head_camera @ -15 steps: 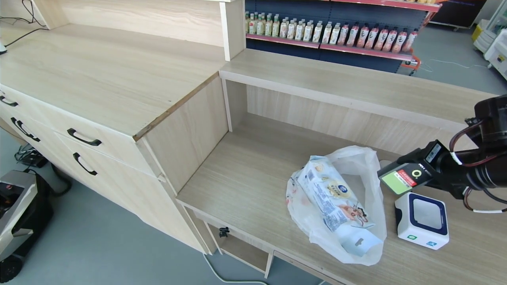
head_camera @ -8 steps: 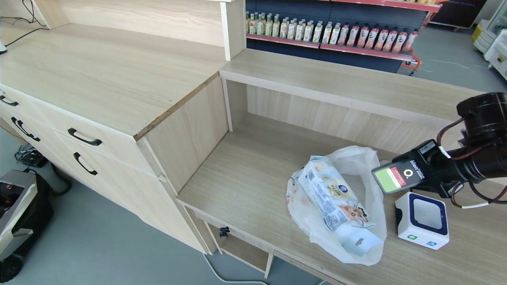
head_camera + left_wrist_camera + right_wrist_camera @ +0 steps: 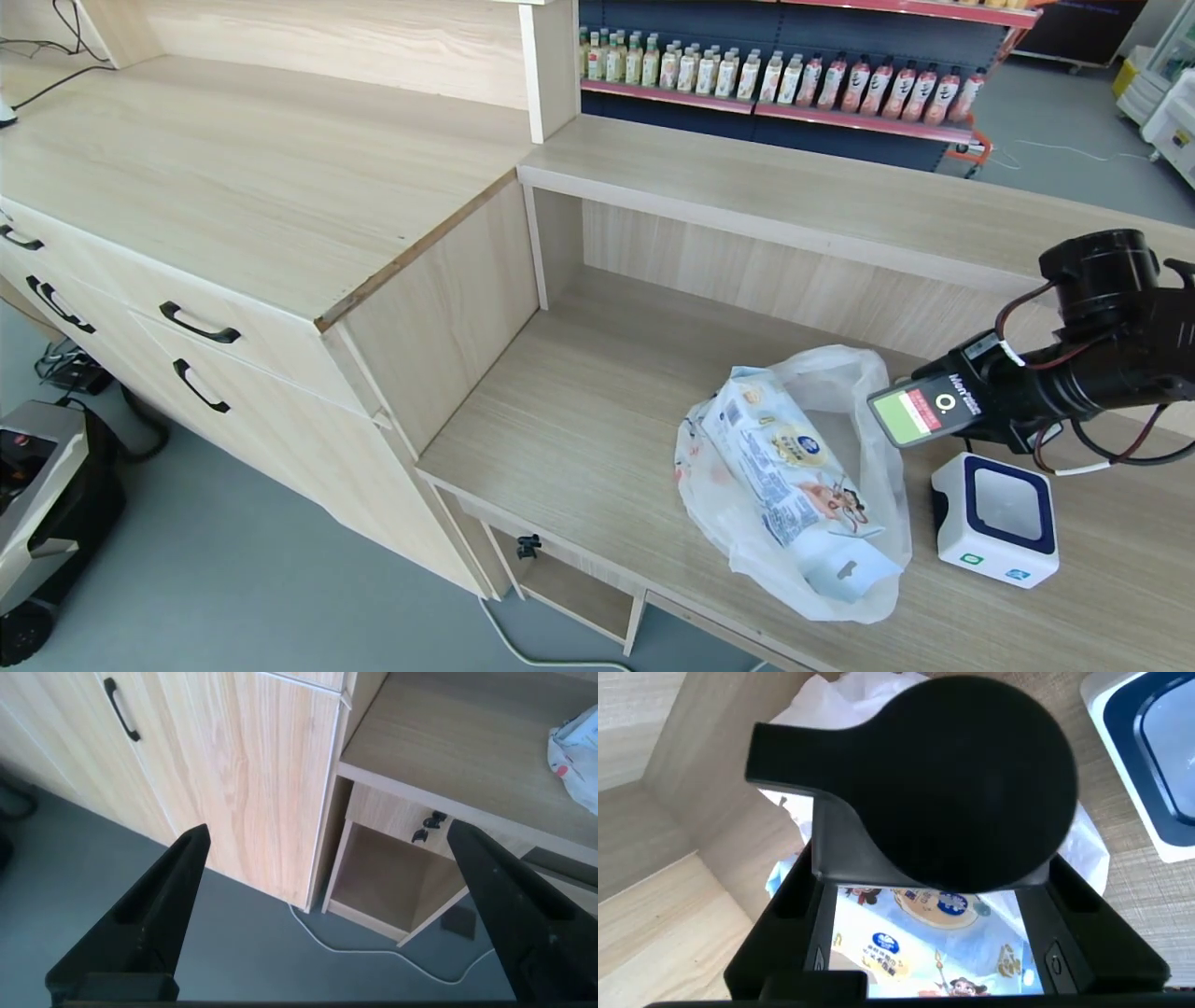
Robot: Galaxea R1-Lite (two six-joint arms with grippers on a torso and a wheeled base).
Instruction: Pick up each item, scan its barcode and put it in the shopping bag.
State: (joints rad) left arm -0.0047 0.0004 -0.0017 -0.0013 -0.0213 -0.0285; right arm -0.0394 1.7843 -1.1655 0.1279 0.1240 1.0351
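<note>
Hovering above shopping bag [image 3: 843, 370] rim: pump bottle.

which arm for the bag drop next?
Right. The right gripper holds the labelled item at the shopping bag's edge, beside the scanner. The left gripper is open, out over the floor off the counter's front.

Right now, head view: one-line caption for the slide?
Right gripper holds a green-labelled item above the shopping bag containing a blue packet, scanner alongside.
</note>
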